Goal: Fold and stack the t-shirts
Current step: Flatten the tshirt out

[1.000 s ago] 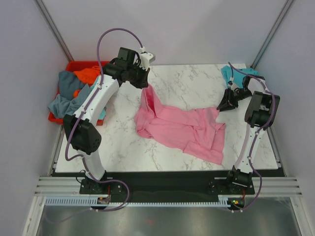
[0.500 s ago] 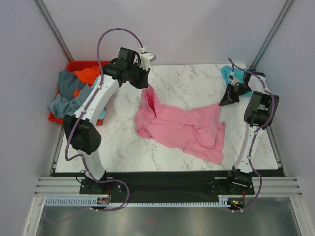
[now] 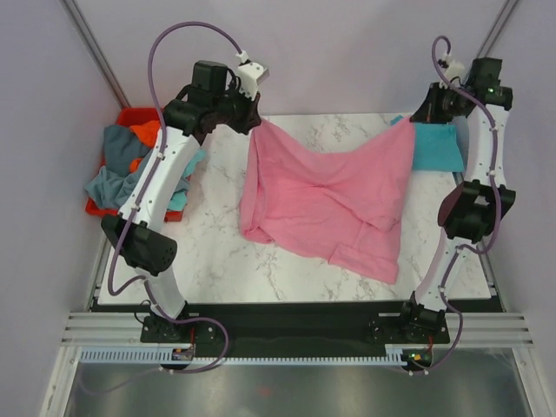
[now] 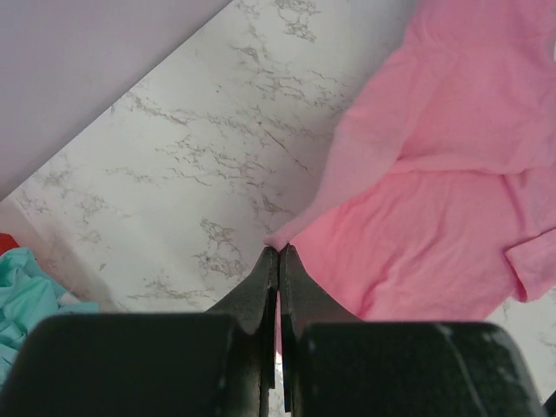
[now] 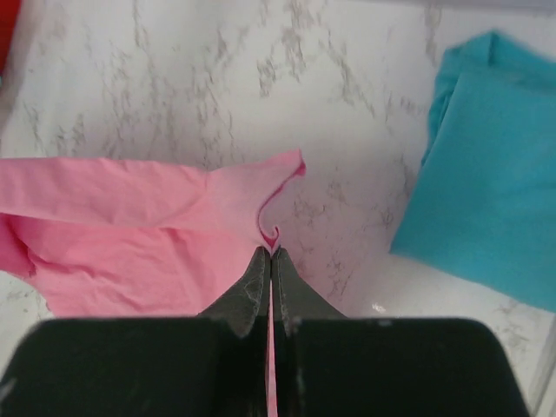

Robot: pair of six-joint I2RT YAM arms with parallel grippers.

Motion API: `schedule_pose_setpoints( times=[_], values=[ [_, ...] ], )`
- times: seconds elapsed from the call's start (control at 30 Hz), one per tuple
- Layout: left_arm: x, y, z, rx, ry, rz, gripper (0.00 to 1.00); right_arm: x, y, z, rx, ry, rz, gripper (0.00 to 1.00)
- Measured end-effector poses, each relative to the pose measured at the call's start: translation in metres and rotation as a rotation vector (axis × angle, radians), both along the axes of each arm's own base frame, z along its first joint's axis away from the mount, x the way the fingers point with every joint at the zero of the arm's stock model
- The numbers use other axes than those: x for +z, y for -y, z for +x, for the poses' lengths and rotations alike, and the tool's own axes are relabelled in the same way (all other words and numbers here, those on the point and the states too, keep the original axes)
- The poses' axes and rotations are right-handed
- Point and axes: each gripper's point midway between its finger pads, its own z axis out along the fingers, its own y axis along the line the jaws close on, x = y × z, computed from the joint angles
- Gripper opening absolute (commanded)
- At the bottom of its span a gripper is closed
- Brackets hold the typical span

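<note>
Currently, the marbled tabletop (image 3: 217,252) is seen to carry the pink t-shirt (image 3: 330,195), spread over its middle and far half. The shirt's long axis is laid left to right: its upper edge is stretched between the two hands and sags at the centre. The lower part is draped toward the near edge and rests crumpled on the marble, with one loose end pointing near-right.

A red bin (image 3: 129,116) is noted at the far left, heaped with a grey-blue shirt (image 3: 109,182), an orange shirt (image 3: 148,132) and a mint shirt (image 4: 22,295); the cloth spills over its rim.

A teal t-shirt (image 3: 437,146) is laid folded flat at the far right corner, just beside the pink shirt's raised right corner.

The left hand (image 3: 252,122) is clenched on the pink shirt's left corner. The right hand (image 3: 415,115) is clenched on the right corner. A thin pinch of pink cloth is seen between each pair of fingers in the wrist views.
</note>
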Motion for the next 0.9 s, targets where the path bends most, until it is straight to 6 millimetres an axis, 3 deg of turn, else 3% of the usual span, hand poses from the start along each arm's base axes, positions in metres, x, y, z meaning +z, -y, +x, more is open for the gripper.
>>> schedule_pose_setpoints(
  times=[0.2, 0.3, 0.4, 0.57, 0.7, 0.9],
  values=[
    [0.034, -0.007, -0.017, -0.009, 0.074, -0.017, 0.02, 0.144, -0.009, -0.039, -0.008, 0.348, -0.112, 0.0],
    [0.071, -0.014, -0.033, -0.015, 0.161, -0.04, 0.02, 0.202, -0.016, -0.072, -0.015, 0.497, -0.163, 0.0],
    [0.113, -0.023, -0.059, -0.029, 0.262, -0.067, 0.02, 0.247, -0.026, -0.109, -0.02, 0.612, -0.193, 0.0],
    [0.184, -0.046, -0.122, -0.053, 0.458, -0.118, 0.02, 0.291, -0.041, -0.171, -0.038, 0.735, -0.218, 0.0],
    [0.224, -0.062, -0.176, -0.096, 0.595, -0.15, 0.02, 0.316, -0.05, -0.22, -0.071, 0.822, -0.25, 0.0],
    [0.239, -0.077, -0.248, -0.185, 0.708, -0.176, 0.02, 0.347, -0.061, -0.306, -0.186, 0.968, -0.285, 0.0]
  ],
)
